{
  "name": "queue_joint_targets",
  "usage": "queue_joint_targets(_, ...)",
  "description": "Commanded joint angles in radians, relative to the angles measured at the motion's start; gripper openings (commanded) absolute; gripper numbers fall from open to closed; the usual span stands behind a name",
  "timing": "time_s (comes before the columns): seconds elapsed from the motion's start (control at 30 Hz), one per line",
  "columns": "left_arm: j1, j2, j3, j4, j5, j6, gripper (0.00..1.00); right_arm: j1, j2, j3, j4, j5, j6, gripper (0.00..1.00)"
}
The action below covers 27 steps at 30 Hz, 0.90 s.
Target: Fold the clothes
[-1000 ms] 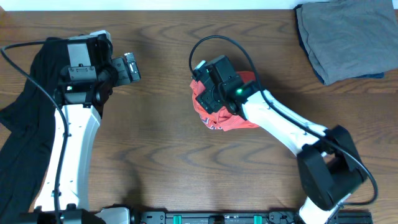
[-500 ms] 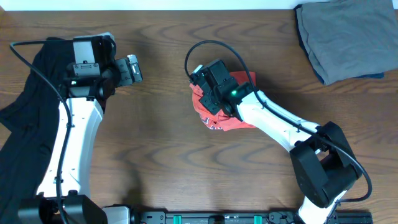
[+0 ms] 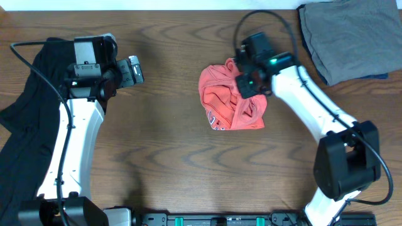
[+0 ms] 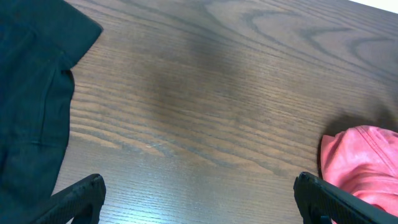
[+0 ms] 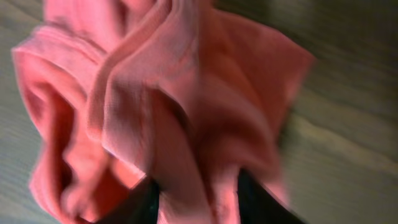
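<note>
The coral-red T-shirt (image 3: 229, 99) lies bunched in the middle of the table, with a bit of white lettering at its lower left. My right gripper (image 3: 246, 83) is at its upper right edge, part open and opening above the shirt (image 5: 186, 124); the cloth fills the right wrist view between the dark fingers (image 5: 140, 202). The long black garment (image 3: 19, 119) lies at the far left under my left arm and shows in the left wrist view (image 4: 31, 93). My left gripper (image 4: 199, 205) is open and empty over bare wood, left of the shirt's edge (image 4: 360, 162).
A folded grey garment (image 3: 348, 37) lies at the back right corner, over a dark blue one. The table's far edge runs along the top of the overhead view.
My right gripper has moved from the shirt's left side to its upper right, pulling the cloth with it. The shirt is now uncovered and spread a little wider. The left arm has barely moved.
</note>
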Motion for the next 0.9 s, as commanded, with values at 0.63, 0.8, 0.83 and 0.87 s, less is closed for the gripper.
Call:
queue_joint_targets(0.63,0.005,0.008,0.002,-0.029,-0.011,-0.005,0.98,-0.14,0.076,-0.077,0.025,-0.29,0.002,0.99)
queue_joint_targets(0.8,0.005,0.008,0.002,-0.037,-0.011,-0.005,0.98,-0.14,0.165,-0.08,0.06,-0.374,0.021,0.91)
queue_joint_targets(0.83,0.005,0.008,0.002,-0.037,-0.011,-0.005,0.98,-0.14,0.18,-0.081,0.065,-0.376,0.041,0.88)
queue_joint_targets(0.87,0.005,0.008,0.002,-0.037,-0.011,-0.005,0.98,-0.14,0.194,-0.081,0.068,-0.376,0.061,0.84)
